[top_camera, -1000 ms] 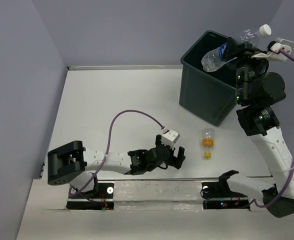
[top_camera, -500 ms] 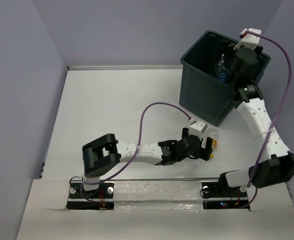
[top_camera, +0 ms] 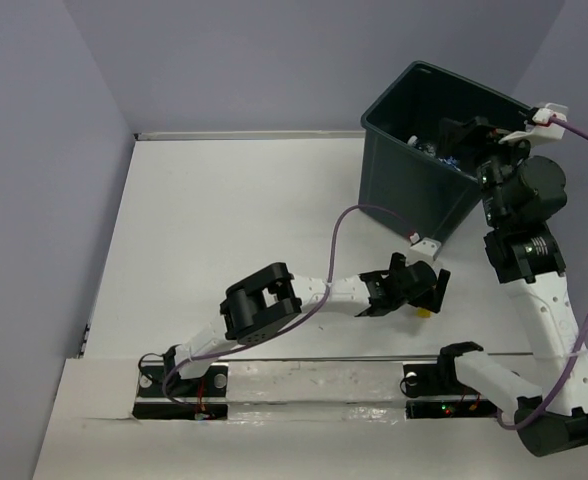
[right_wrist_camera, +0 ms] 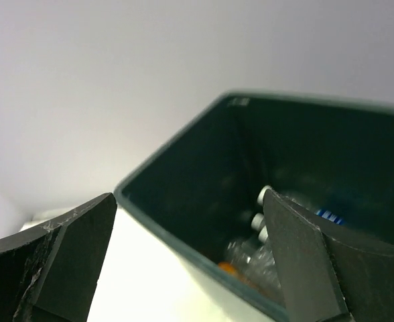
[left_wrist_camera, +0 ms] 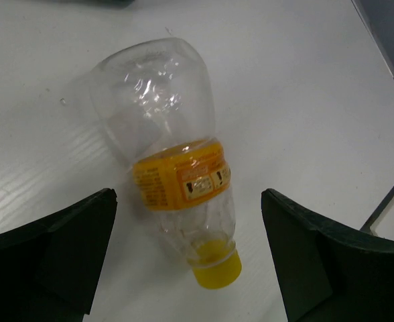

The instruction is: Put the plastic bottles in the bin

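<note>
One clear plastic bottle (left_wrist_camera: 177, 168) with an orange-yellow label and yellow cap lies on its side on the white table. My left gripper (left_wrist_camera: 187, 201) hangs open over it, a finger on each side of its neck, not touching. From above, only the cap end of that bottle (top_camera: 423, 311) peeks out under the left gripper (top_camera: 421, 290). The dark bin (top_camera: 404, 190) stands at the back right. My right gripper (top_camera: 464, 135) is open and empty above its near rim. Several plastic bottles (right_wrist_camera: 271, 258) lie inside the bin (right_wrist_camera: 163, 218).
The left arm's purple cable (top_camera: 349, 225) loops over the table in front of the bin. A grey back wall and side walls close in the table. The arms' base plate (top_camera: 314, 385) runs along the near edge.
My right gripper opened over the bin and the clear bottle it held dropped in. The left arm stretched right until its open gripper came over the orange-labelled bottle.
</note>
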{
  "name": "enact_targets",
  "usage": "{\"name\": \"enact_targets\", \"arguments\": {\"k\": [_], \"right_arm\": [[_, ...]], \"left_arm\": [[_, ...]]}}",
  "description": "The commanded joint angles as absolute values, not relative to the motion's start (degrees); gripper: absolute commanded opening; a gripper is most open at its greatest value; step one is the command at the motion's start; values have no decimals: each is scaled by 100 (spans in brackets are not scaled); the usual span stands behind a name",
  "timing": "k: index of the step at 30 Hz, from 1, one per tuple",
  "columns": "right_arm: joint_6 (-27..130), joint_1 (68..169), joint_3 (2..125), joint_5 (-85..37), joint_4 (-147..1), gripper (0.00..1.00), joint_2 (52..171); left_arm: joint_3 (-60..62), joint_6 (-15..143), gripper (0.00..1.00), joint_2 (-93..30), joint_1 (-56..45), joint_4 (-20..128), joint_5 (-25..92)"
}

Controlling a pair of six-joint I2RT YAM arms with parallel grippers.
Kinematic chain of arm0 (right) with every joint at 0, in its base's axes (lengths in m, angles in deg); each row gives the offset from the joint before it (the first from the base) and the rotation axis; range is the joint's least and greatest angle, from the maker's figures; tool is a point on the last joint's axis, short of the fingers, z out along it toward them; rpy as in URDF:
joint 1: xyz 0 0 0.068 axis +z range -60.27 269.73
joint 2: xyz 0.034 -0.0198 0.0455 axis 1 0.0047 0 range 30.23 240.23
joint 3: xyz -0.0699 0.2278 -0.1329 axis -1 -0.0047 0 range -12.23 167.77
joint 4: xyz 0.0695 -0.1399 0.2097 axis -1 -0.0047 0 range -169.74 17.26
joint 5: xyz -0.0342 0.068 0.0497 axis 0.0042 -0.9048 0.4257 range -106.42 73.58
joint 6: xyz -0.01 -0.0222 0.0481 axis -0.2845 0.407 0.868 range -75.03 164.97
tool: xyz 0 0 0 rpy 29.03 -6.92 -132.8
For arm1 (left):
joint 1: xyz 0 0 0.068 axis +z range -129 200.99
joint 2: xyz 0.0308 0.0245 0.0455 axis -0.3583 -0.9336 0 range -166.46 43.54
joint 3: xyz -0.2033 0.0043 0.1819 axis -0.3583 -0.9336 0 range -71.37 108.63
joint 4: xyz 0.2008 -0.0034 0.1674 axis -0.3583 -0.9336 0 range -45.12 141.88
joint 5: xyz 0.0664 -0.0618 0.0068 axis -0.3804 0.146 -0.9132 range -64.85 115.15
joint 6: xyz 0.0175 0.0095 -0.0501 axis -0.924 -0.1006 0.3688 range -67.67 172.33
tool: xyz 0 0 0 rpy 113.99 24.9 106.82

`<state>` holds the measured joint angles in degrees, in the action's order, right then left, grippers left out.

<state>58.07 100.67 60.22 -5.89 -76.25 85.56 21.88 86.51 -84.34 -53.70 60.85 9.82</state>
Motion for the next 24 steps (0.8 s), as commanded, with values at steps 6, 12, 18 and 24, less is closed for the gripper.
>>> {"name": "enact_targets", "arguments": {"k": [6, 12, 18, 24], "right_arm": [[6703, 10072, 5159, -2072, -7406, 94, 8183], [6721, 10072, 4763, -2072, -7502, 93, 7664], [7221, 10072, 4061, -3178, -7616, 99, 7102], [7792, 10072, 2813, -4109, -7660, 100, 6522]], "left_arm": [[3173, 8617, 86, -9137, -5160, 5707, 1056], [1269, 8565, 62, -8147, -5028, 6635, 854], [-1456, 8222, 61, -5853, -5046, 7991, 327], [-3110, 8213, 61, -3736, -5055, 8552, 168]]}}
